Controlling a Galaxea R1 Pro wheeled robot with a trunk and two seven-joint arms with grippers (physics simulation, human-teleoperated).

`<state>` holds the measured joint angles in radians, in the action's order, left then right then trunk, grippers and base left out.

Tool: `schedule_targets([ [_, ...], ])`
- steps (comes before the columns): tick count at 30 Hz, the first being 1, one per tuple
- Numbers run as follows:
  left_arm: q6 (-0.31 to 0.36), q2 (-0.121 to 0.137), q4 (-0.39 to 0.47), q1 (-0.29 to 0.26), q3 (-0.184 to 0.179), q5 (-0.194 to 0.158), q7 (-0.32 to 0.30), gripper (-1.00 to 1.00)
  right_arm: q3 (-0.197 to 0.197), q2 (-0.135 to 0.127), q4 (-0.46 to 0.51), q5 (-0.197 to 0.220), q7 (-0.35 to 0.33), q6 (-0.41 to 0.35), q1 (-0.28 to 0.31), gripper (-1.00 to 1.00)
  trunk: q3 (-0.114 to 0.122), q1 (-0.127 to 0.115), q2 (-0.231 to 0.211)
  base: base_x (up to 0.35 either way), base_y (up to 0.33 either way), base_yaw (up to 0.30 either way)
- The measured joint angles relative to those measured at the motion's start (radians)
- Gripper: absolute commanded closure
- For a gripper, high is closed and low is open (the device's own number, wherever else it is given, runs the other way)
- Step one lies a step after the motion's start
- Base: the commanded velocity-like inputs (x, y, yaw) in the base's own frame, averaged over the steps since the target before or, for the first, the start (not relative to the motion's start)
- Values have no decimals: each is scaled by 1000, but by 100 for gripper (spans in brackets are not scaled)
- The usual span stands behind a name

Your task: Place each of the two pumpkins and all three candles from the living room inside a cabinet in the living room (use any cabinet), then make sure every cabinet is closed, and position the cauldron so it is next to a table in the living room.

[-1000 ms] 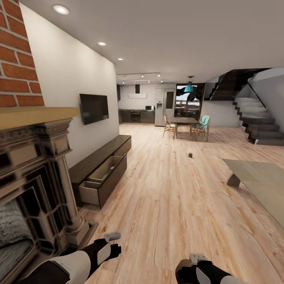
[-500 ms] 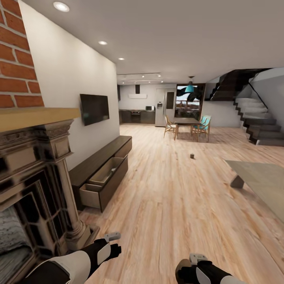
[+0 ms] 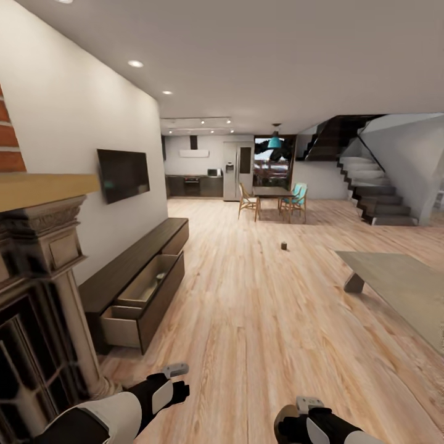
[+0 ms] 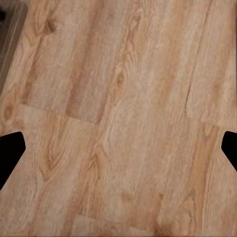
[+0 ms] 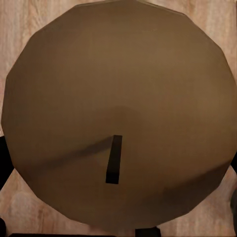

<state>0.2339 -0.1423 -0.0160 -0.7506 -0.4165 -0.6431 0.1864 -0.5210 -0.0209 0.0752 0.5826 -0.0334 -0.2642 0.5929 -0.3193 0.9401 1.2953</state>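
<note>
A candle (image 5: 118, 89) with a pale brown flat top and a short dark wick sits close under the right wrist camera, and my right gripper (image 3: 288, 424) is shut on it, low over the floor. My left gripper (image 4: 118, 148) is open, its dark fingertips (image 4: 10, 153) wide apart above bare wood planks. Another small dark candle (image 3: 283, 245) stands on the floor in mid-room. The long low dark-brown cabinet (image 3: 132, 262) runs along the left wall with two drawers (image 3: 139, 293) pulled out, showing pale insides. The grey-topped table (image 3: 404, 280) lies at the right.
A carved fireplace (image 3: 37, 296) with a brick chimney is close at my left. A TV (image 3: 123, 174) hangs above the cabinet. Far back are a dining table with chairs (image 3: 271, 200), a kitchen and stairs (image 3: 376, 197). Wood floor stretches ahead.
The whole view has shifted: the fireplace slid left and partly out of frame, the cabinet and table moved left. Both arms hold the same pose in the picture.
</note>
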Motion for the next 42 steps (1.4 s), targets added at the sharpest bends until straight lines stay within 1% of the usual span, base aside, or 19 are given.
schedule_targets([
  [9, 1, 0, 0, 0, 0, 0, 0, -100, 0, 0, 0, -3, 0, 0, 0, 100, 10, 0, 0, 307, 147, -195],
  [19, 0, 0, 0, 0, 0, 0, 0, -100, -1, 0, 0, -3, 0, 2, 0, 100, 11, 0, 0, 320, 74, -12],
  [24, -1, 0, 0, 0, 0, 0, 0, -100, 0, 0, 0, -4, 0, 31, 0, 100, 11, 0, 0, 329, 5, -35],
  [26, -16, 0, 0, 0, 0, 0, 0, -100, 0, 0, 0, -4, 1, 35, 0, 100, 11, 0, 0, 329, 1, -226],
  [27, -42, 0, -1, 0, 0, -1, 0, -100, -1, 0, -1, -4, 5, 37, 0, 100, 11, 0, 0, 329, 0, -271],
  [29, -49, -1, -1, 1, 0, -1, 0, -100, 0, 0, -2, -4, 7, 38, 0, 100, 11, 0, 0, 330, 0, -281],
  [36, -55, -1, -1, 2, 0, -1, 0, -100, 0, 0, -10, -3, 9, 42, 0, 100, 11, 0, 0, 332, 0, -272],
  [42, -55, -1, 0, 2, 0, -3, 0, -100, 0, 0, -11, -4, 9, 43, 0, 100, 11, 0, 0, 332, 0, -71],
])
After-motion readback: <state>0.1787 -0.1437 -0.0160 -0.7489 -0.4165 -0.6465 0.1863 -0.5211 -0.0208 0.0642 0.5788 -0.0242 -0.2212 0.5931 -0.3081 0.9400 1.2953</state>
